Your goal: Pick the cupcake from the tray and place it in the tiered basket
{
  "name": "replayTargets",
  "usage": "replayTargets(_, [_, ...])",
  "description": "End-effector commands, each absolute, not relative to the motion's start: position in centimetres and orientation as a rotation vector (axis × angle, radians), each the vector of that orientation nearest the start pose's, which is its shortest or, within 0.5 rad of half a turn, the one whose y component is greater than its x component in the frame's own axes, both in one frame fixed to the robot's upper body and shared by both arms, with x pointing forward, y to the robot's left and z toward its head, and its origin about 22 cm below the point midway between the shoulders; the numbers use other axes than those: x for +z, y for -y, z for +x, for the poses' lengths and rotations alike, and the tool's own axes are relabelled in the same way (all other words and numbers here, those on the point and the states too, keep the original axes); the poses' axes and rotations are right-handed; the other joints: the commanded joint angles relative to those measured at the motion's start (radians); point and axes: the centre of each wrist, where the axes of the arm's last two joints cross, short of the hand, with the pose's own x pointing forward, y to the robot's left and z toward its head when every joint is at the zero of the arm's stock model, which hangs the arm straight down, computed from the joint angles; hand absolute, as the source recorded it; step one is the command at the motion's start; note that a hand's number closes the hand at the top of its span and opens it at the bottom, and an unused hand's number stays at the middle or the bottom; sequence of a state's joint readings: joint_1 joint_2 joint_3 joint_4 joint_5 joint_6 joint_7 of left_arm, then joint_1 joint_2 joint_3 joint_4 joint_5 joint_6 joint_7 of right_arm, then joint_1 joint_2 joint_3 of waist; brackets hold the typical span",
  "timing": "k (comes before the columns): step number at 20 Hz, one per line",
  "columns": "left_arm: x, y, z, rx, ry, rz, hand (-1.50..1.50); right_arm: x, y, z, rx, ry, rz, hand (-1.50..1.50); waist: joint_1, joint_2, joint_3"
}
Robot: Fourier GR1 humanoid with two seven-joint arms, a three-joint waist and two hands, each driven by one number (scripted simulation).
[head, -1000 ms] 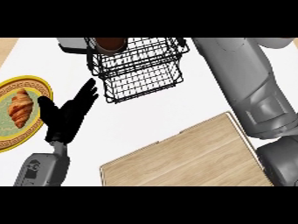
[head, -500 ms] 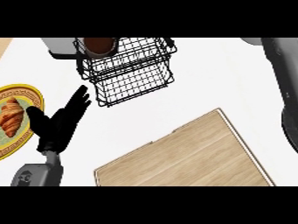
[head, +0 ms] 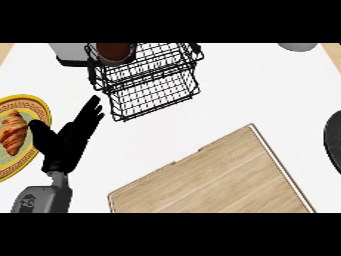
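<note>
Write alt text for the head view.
A brown cupcake sits in the black wire tiered basket at the counter's top. The open black left hand rests between a croissant's yellow plate and the empty wooden tray.

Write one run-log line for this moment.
cupcake: in tiered basket top | tray: bare | left hand: open, resting | right hand: out of view

My single head view looks steeply down on the white bench (head: pixel 276 85), fairly close. The wire tiered basket (head: pixel 151 82) sits at 12 o'clock, the wooden tray (head: pixel 217 175) at 6, the left hand (head: pixel 66 142) entering at 8. No second view overlaps.
</note>
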State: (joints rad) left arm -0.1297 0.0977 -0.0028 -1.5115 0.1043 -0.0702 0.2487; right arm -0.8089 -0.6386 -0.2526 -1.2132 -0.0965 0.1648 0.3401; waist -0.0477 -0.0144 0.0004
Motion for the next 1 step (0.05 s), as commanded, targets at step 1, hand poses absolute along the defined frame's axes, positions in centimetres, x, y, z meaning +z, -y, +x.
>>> replayTargets(1, [2.70,-22.16,26.88,-0.130,1.386,-0.101,0.00,27.28,39.92,32.82,0.219,1.742,-0.417,-1.50,0.029,0.008,0.000])
